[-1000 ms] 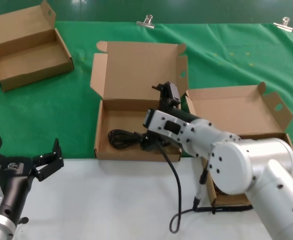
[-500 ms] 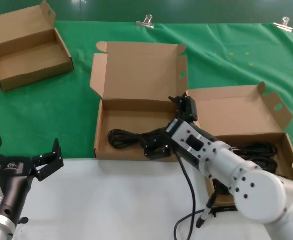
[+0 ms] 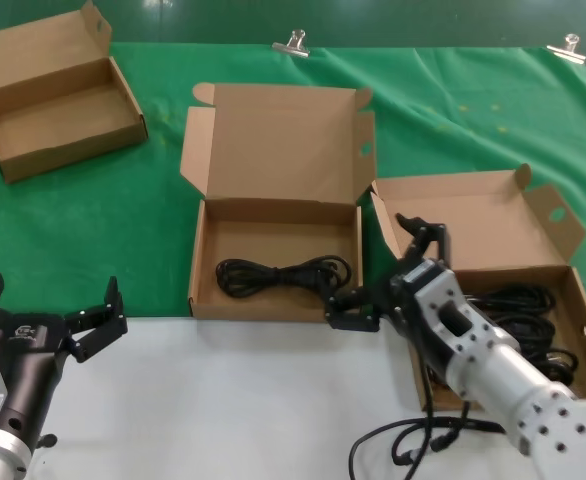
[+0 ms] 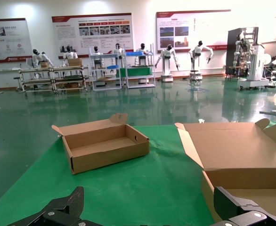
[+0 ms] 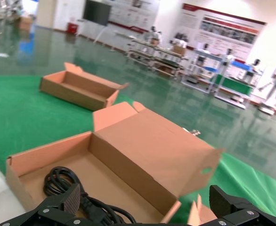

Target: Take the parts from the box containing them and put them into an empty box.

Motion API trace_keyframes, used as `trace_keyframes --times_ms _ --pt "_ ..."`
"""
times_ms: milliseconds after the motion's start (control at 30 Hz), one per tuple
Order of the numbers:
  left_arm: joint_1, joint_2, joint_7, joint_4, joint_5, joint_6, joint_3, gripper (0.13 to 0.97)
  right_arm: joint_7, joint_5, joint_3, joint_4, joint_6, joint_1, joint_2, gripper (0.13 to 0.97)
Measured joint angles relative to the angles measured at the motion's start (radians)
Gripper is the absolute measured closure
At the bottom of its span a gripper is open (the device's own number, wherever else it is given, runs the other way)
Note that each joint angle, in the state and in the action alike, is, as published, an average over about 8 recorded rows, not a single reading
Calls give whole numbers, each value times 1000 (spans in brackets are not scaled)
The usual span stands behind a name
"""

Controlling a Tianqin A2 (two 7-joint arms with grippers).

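The middle box [image 3: 273, 140], the one with a tall lid, holds one black cable bundle [image 3: 285, 274] lying across its tray. The box containing them [image 3: 473, 222] stands to its right, with several more coiled parts [image 3: 521, 305] inside. My right gripper [image 3: 388, 275] hangs open with nothing in it over the gap between these two boxes. In the right wrist view that gripper [image 5: 145, 205] looks over the middle box [image 5: 53, 153] and its cable [image 5: 58, 181]. My left gripper [image 3: 43, 305] waits open at the near left, also seen open in its wrist view [image 4: 150, 209].
A third open cardboard box [image 3: 58, 100] sits at the far left on the green cloth [image 3: 123, 210]. Two binder clips [image 3: 291, 42] hold the cloth's far edge. A white table strip [image 3: 223, 400] runs along the front, with the arm's own black lead [image 3: 403, 440] on it.
My right arm has drawn back to the right from over the middle box, leaving the cable bundle lying in its tray. The left arm has not moved.
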Motion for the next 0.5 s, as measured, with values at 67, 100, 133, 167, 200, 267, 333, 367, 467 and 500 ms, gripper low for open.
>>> trace_keyframes --times_ms 67,100,133,167,200,267,333,367,467,500 --pt "0 0 0 0 0 0 0 132 -10 38 13 16 14 -25 7 129" --pt "0 0 0 0 0 0 0 132 -15 57 20 24 21 -38 10 129" --pt "0 0 0 0 0 0 0 132 -20 76 26 32 29 -50 14 129" --pt "0 0 0 0 0 0 0 132 -25 95 33 40 35 -62 17 129" --pt "0 0 0 0 0 0 0 132 -30 114 39 48 43 -75 20 129" --pt "0 0 0 0 0 0 0 132 -39 152 52 64 57 -100 27 129" --pt "0 0 0 0 0 0 0 132 -49 189 65 79 71 -125 34 129" --pt "0 0 0 0 0 0 0 132 -54 208 72 88 78 -137 37 129" --pt "0 0 0 0 0 0 0 132 -69 265 91 112 99 -175 48 129" --pt "0 0 0 0 0 0 0 132 -74 285 98 120 106 -188 51 129"
